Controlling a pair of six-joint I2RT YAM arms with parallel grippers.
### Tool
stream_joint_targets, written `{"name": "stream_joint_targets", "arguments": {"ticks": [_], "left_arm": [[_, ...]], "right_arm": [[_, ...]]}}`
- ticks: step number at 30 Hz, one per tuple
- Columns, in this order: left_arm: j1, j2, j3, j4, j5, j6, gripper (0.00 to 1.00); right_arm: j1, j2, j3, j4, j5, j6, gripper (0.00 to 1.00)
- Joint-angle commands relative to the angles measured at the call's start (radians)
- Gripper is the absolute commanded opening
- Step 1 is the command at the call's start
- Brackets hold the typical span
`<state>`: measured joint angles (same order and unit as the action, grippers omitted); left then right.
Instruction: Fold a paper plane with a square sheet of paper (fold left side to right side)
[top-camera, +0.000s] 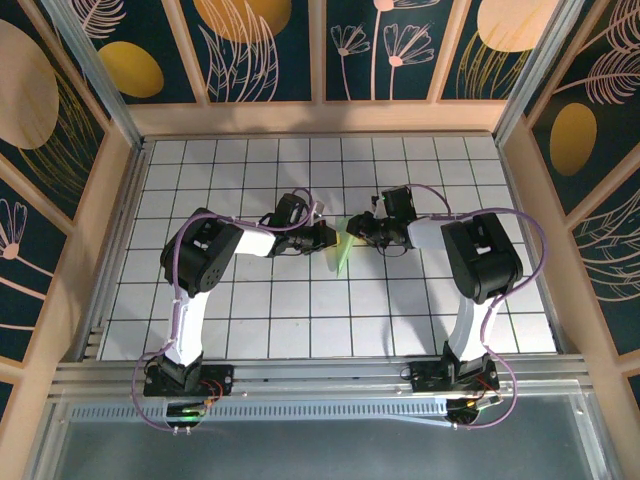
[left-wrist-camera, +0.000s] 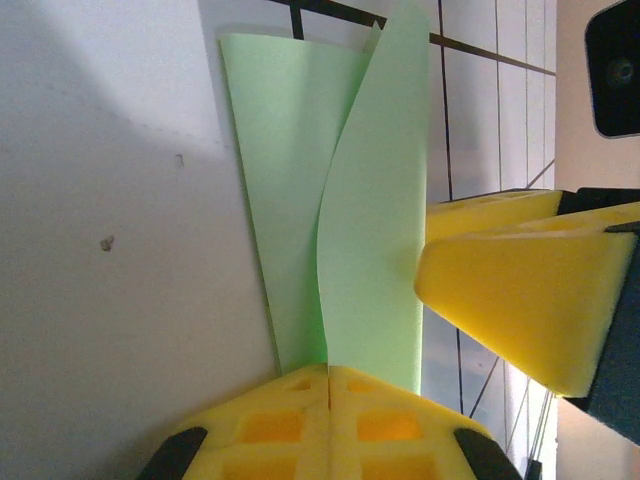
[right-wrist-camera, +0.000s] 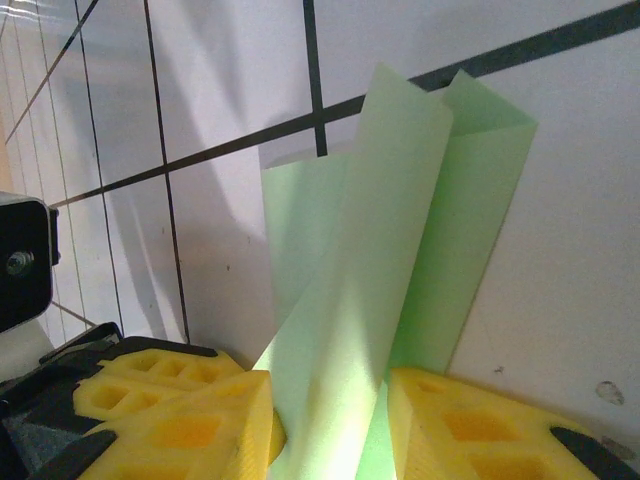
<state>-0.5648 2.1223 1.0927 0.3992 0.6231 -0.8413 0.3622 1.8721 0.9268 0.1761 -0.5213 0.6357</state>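
Observation:
The pale-green sheet of paper (top-camera: 342, 256) is folded into a slim, creased paper plane shape and lies at the middle of the tiled table, between the two grippers. My left gripper (left-wrist-camera: 328, 376) is shut on its left side, with the yellow pads pressed together on the paper (left-wrist-camera: 372, 230). One flap of the paper (right-wrist-camera: 400, 230) stands up off the table. My right gripper (right-wrist-camera: 330, 405) is open, and this raised flap passes through the gap between its yellow fingers (right-wrist-camera: 200, 415) without being pinched. In the top view the left gripper (top-camera: 328, 237) and right gripper (top-camera: 358, 229) face each other closely.
The right gripper's yellow fingers (left-wrist-camera: 520, 290) sit right beside the paper in the left wrist view. The white grid table (top-camera: 250, 300) is bounded by a wooden back wall (top-camera: 320, 118) and a metal rail (top-camera: 320, 372) at the near edge.

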Motion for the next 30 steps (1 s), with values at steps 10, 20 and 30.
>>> {"name": "stream_joint_targets", "arguments": {"ticks": [10, 20, 30], "left_arm": [[0.021, 0.050, 0.001, -0.120, -0.143, 0.039, 0.00], [0.021, 0.041, -0.001, -0.141, -0.179, 0.038, 0.00], [0.022, 0.031, -0.004, -0.161, -0.214, 0.036, 0.00]], "right_arm": [[0.000, -0.069, 0.000, -0.058, 0.048, -0.018, 0.38], [-0.011, -0.083, 0.015, -0.036, 0.017, -0.050, 0.16], [-0.005, -0.014, 0.046, -0.027, 0.015, -0.049, 0.02]]}}
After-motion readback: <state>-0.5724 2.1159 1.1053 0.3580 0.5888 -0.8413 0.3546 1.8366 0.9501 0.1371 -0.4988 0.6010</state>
